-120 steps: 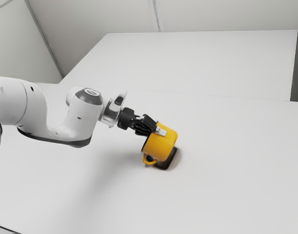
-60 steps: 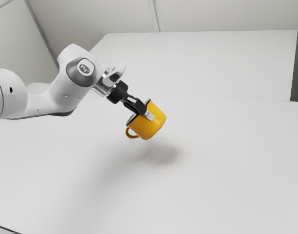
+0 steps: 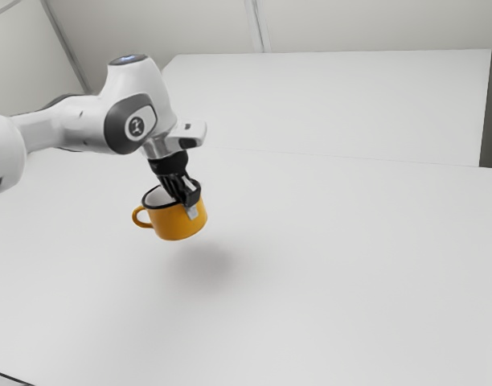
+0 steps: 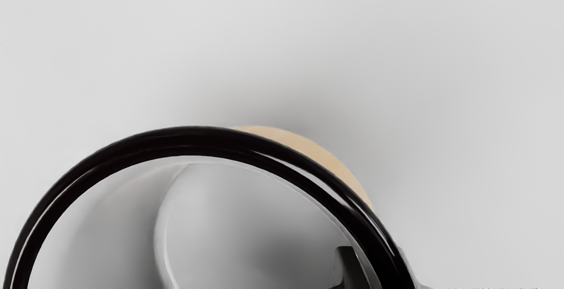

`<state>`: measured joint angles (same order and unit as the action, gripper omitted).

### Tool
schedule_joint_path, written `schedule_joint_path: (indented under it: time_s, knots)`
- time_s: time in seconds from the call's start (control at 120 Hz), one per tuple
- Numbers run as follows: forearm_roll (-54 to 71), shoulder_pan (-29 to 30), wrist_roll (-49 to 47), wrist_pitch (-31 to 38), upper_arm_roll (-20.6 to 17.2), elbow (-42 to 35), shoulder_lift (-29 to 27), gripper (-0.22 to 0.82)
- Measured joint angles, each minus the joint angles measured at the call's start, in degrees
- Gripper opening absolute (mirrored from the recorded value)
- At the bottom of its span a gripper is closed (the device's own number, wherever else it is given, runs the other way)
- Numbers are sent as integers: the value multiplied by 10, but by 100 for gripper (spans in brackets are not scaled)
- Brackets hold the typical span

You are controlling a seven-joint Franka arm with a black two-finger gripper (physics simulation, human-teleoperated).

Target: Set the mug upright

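There is one mug [image 3: 175,225], with one handle [image 3: 137,218] and one dark rim [image 4: 198,135]. Robots come to a single arm [image 3: 84,122], carrying one gripper [image 3: 187,204] with two fingers [image 4: 346,264]. Of furniture I count two white tables, one in front and one behind, and of cups, bowls or plates besides that mug, zero.

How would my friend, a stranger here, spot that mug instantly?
Above the front white table, follow the white robot arm down to its black two-finger gripper. Pinched there is a black-rimmed, yellow-orange mug with a looped handle, its colour unlike the white and black around it.
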<state>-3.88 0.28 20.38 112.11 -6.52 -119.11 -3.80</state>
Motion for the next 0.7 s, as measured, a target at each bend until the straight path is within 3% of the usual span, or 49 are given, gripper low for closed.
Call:
schedule_joint_path:
  time_s: [0.383, 0.7]
  knots:
    - [42, -3, -122, 170, -2, -153, -31, -18]
    - [47, -2, -183, 289, -3, -212, -28, -17]
